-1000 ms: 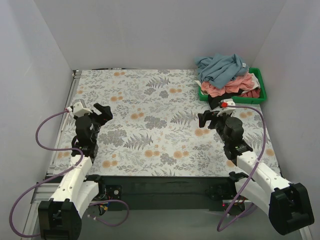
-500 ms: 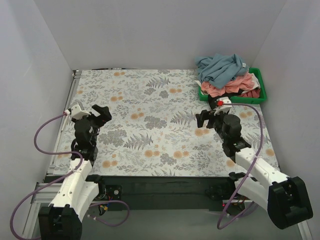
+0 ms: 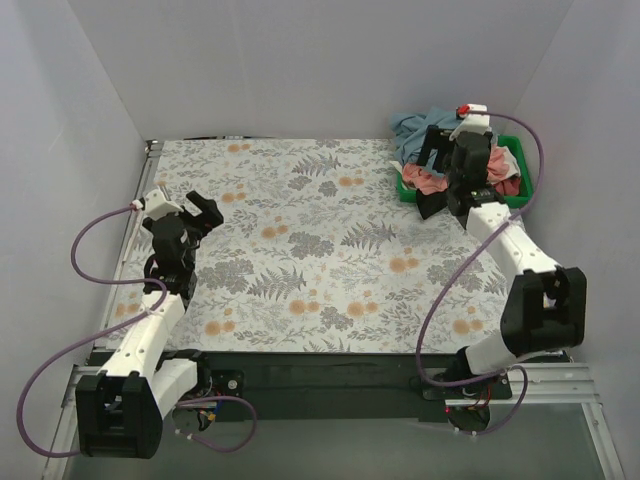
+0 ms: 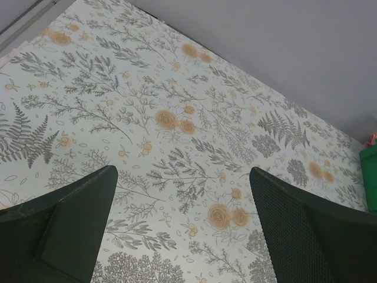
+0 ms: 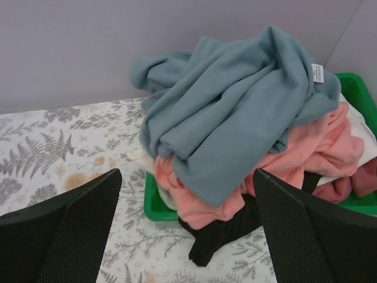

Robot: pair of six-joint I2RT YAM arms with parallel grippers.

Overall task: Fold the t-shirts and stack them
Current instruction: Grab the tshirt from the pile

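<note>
At the far right corner of the table, the t-shirts (image 5: 235, 147) lie heaped in and over a green bin (image 5: 154, 203); none has been laid out on the floral table cover (image 3: 300, 250).

Change since a second ago:
- The right arm has swung from the near right part of the table out to the bin. The right gripper (image 5: 187, 172) now hangs just short of the heap's near left side, jaws spread wide and grasping nothing.
- The left gripper (image 4: 182, 170) is in nearly the same place over the left side of the cover. Its jaws are released with nothing between them, a little wider than before.
- The heap itself has not shifted.

Condition of the heap:
- A grey-blue shirt (image 5: 235, 112) sits on top, crumpled, with a small white label (image 5: 318, 72) showing at its right edge.
- Salmon-pink cloth (image 5: 306, 153) bulges out beneath it.
- A black piece (image 5: 224, 236) spills over the bin's front rim onto the cover.
- A dark red piece (image 5: 353, 183) and a white piece (image 5: 362, 138) show at the right.

Count:
- One bin and one heap.
- One grey-blue shirt, one black piece, one dark red piece and one white piece visible.
- Whether the pink cloth is one garment or more cannot be told.
- Two grippers, both empty.
</note>
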